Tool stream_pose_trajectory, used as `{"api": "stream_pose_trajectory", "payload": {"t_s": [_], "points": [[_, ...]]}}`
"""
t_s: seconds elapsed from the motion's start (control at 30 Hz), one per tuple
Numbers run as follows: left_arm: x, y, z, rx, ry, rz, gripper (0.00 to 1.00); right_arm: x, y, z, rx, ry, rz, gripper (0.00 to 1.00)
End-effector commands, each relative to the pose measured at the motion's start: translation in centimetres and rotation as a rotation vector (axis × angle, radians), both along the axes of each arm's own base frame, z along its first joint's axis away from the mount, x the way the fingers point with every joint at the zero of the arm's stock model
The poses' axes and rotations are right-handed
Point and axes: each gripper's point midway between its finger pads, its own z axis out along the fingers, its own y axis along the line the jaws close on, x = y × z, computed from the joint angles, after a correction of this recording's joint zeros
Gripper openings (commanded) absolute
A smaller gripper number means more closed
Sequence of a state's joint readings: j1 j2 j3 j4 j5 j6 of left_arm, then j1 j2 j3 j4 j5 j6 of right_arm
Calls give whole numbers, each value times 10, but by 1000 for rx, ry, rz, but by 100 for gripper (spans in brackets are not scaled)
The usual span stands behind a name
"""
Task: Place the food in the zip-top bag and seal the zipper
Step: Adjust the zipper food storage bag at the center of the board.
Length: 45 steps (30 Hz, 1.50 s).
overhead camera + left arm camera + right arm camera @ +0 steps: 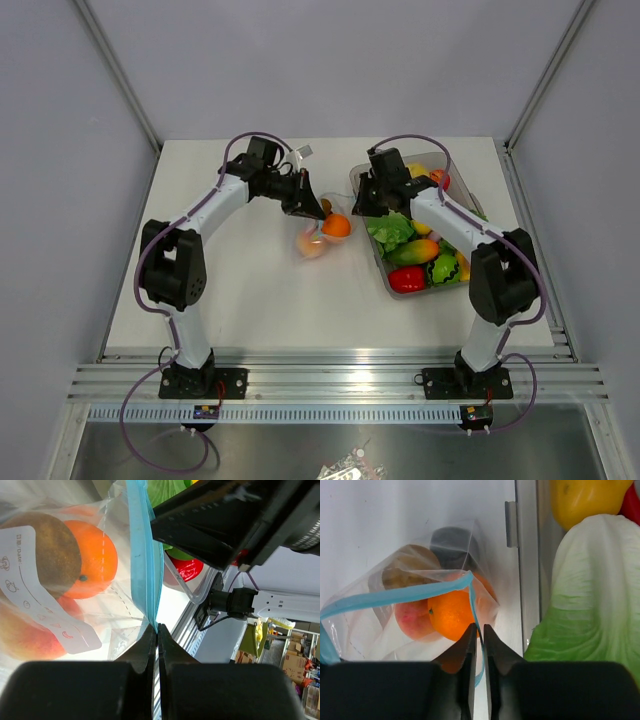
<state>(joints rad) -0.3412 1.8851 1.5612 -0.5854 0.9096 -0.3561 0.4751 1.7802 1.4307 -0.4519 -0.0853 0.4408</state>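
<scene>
The zip-top bag (322, 246) lies on the table between my two grippers, and the food is inside it: a round orange (337, 226), a pink-yellow peach (311, 246) and a brown fruit (42, 550). In the left wrist view the orange (92, 557) and the peach (25, 637) show through the plastic. My left gripper (310, 208) is shut on the light blue zipper (145, 555) at one end (157, 628). My right gripper (362, 207) is shut on the zipper (395, 596), which runs between its fingertips (478, 628) in front of the orange (451, 615).
A rigid clear tray (392, 290) stands right of the bag, holding green lettuce (390, 232), a red pepper (407, 279), a mango (413, 252) and other toy food. The lettuce (585, 605) is close to my right gripper. Grey walls enclose the table.
</scene>
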Motion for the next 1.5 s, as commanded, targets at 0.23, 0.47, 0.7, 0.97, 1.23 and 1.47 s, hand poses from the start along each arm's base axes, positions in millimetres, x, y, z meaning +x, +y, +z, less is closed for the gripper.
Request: {"api": "stream_pose_trajectory", "payload": {"t_s": [0.23,0.47,0.7,0.97,1.23,1.47], "points": [[-28,16,33,15,-60,-2,76,18,34,19,190,-31,-25,0],[-55,71,30,131,0,427,76,14,34,11,245,-30,-107,0],[-76,67,-15,-227,368,763,61,12,33,14,245,-47,-122,0],[-49,60,-28,-294,470,844,62,1,36,12,221,-50,-106,0],[-28,60,-24,-261,435,867,44,-3,33,15,215,-54,-111,0],[-22,64,-31,-268,457,906,48,-5,37,17,218,-55,-104,0]]}}
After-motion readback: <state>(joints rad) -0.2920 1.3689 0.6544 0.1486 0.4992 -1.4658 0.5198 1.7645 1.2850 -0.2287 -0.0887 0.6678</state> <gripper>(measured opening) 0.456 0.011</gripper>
